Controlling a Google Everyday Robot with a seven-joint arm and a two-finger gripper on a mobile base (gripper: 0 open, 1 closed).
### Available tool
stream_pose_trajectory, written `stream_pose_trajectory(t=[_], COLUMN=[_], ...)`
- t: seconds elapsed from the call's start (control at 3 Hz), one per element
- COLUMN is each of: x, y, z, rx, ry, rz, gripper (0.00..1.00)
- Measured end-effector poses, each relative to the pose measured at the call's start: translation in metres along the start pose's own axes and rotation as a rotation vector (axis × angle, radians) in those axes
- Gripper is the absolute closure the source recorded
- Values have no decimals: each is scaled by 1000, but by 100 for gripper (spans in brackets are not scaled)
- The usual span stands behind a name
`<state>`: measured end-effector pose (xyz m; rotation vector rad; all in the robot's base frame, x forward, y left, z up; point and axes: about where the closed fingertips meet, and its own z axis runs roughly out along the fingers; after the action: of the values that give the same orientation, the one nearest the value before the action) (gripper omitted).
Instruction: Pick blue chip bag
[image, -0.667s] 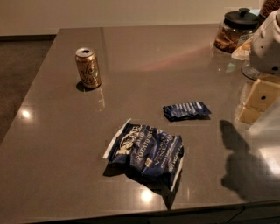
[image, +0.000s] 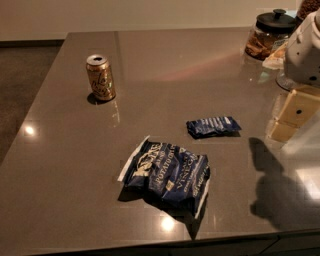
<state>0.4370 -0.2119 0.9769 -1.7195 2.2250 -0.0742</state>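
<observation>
The blue chip bag (image: 167, 174) is a large crinkly dark navy bag with white lettering and white sealed edges. It lies flat on the grey table (image: 165, 75), near the front edge and a little left of centre. My gripper (image: 291, 119) hangs from the white arm (image: 306, 50) at the right edge of the view. It is above the table, well to the right of the bag and slightly farther back, apart from it and holding nothing. Its shadow falls on the table to the right of the bag.
A small flat blue packet (image: 212, 126) with a white stripe lies between the bag and the gripper. A gold soda can (image: 100, 77) stands upright at the back left. A glass jar with a black lid (image: 266, 34) stands at the back right, behind the arm.
</observation>
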Motion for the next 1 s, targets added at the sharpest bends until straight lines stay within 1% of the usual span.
stream_pose_trajectory(t=[0.33, 0.67, 1.0], x=[-15, -40, -68], y=[18, 51, 82], z=[8, 14, 28], rx=[-44, -102, -167], ry=[-71, -161, -231], rz=[28, 44, 41], gripper=[0, 0, 0])
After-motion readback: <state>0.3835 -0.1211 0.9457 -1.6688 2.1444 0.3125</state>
